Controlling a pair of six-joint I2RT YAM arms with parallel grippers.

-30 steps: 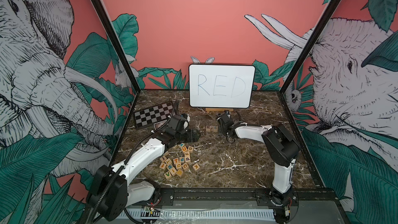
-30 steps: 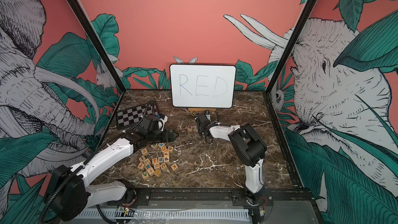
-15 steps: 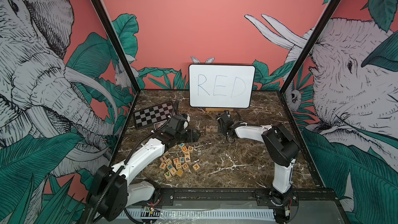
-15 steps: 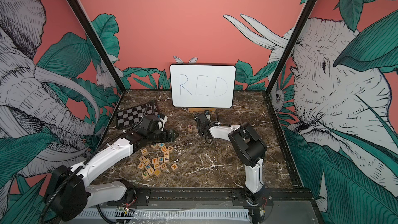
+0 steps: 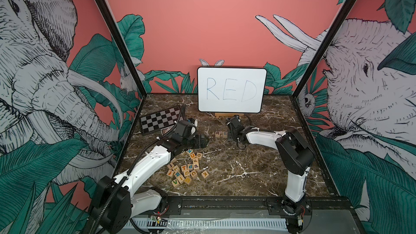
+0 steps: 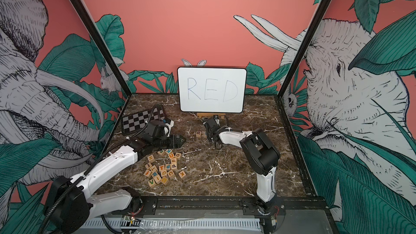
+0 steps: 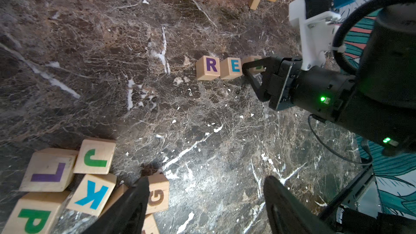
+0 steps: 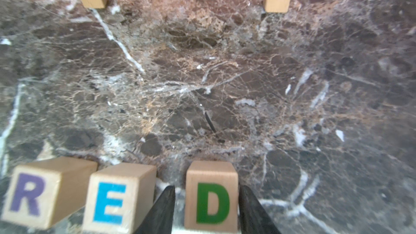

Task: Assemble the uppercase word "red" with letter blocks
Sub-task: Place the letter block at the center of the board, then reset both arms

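The right claw (image 8: 206, 189) has just slackened. A second ago it was clamped on the D block (image 8: 211, 199); now its jaws stand narrowly apart on either side of it, and a sliver of bench shows beside one finger. The D block sits flat on the bench (image 5: 247, 172), just in front of the white board (image 5: 231, 91). It is last in a row with the R block (image 8: 29, 194) and the E block (image 8: 112, 199). R and E sit close together, while D stands a small gap off E.

The word looks laid down, so what seems left is for the claw to back away, and perhaps a nudge to close that gap. The left claw (image 7: 207, 180) hangs wide and empty over the heap of spare letter blocks (image 5: 186, 169), farther from the white board. No container is in view; every block lies loose on the bench.
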